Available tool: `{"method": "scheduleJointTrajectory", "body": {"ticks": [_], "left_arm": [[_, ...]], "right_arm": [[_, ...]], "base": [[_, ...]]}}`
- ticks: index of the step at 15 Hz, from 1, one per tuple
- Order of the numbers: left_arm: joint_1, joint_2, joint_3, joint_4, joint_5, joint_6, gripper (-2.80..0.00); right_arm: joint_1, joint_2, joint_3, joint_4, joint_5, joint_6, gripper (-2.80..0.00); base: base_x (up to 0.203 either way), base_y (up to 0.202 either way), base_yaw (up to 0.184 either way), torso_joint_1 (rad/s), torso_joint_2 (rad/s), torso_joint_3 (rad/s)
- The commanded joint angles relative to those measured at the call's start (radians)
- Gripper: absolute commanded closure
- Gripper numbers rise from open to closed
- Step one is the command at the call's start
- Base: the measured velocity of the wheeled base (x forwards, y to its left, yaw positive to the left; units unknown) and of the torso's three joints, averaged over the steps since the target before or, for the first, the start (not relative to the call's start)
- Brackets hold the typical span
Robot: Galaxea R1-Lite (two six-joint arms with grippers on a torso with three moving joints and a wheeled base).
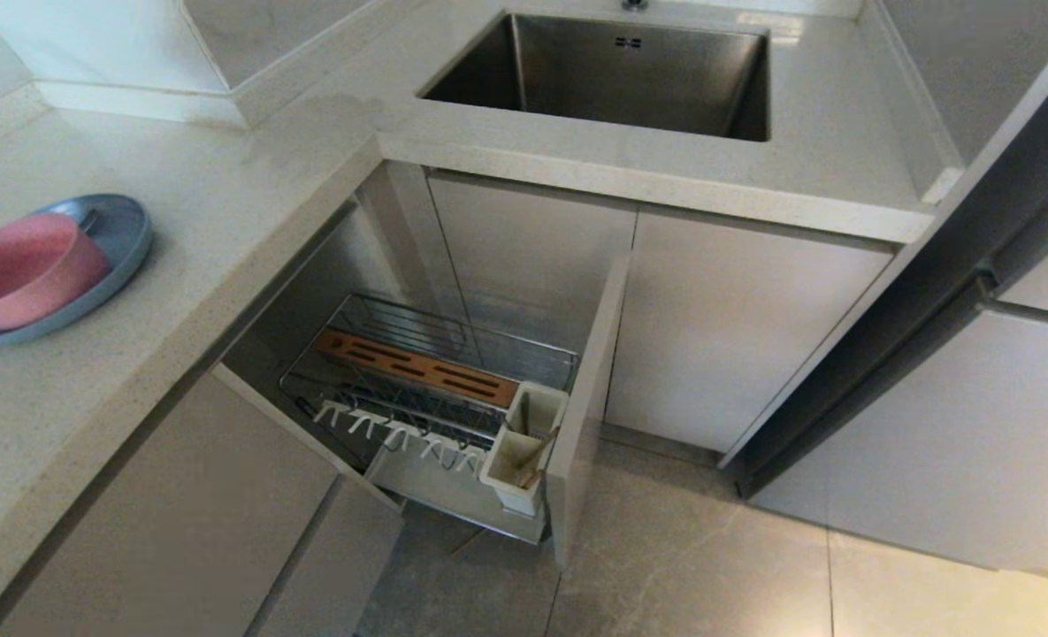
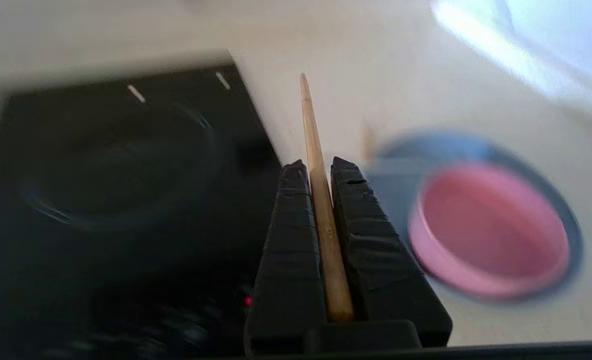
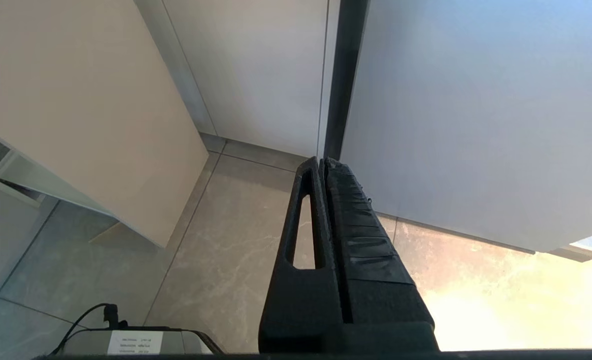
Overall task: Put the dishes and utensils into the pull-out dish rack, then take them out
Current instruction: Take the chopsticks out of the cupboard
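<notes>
Left gripper (image 2: 315, 167) is clamped on one wooden chopstick (image 2: 320, 200), stick running lengthwise between the jaws with its tip poking out well past the fingertips. Right gripper (image 3: 320, 161) is parked low over the floor tiles, jaws pressed together, empty. In the head view, pink bowl (image 1: 24, 270) sits on the blue plate (image 1: 121, 239) at 9 o'clock on the counter (image 1: 249, 203); neither arm is in that view. Pull-out rack (image 1: 417, 372) is open at 6 o'clock, white utensil cup (image 1: 524, 451) at its front corner beside the front panel, with what looks like utensils already in it. Reading this as loading the chopstick. My call: carry it across to the cup, point the free tip downward, line it up over the cup mouth before lowering. Long overhang means small wrist errors swing the tip wide, so go slow near the rim. Release only once the tip is inside, else it drops through the wires.
</notes>
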Motion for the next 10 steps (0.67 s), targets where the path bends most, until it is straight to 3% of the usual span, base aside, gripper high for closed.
{"method": "scheduleJointTrajectory", "body": {"ticks": [1, 5, 10], "left_arm": [[0.001, 0.061, 0.014, -0.001, -0.032, -0.025, 0.00], [0.003, 0.171, 0.012, -0.016, -0.099, -0.130, 0.00], [0.008, 0.224, 0.051, -0.190, -0.126, -0.178, 0.00]], "right_arm": [[0.000, 0.000, 0.008, 0.000, 0.000, 0.000, 0.00], [0.000, 0.000, 0.009, 0.000, -0.001, 0.000, 0.00], [0.000, 0.000, 0.008, 0.000, 0.000, 0.000, 0.00]], "base": [[0.000, 0.000, 0.000, 0.000, 0.00, 0.000], [0.000, 0.000, 0.000, 0.000, 0.00, 0.000], [0.000, 0.000, 0.000, 0.000, 0.00, 0.000]]}}
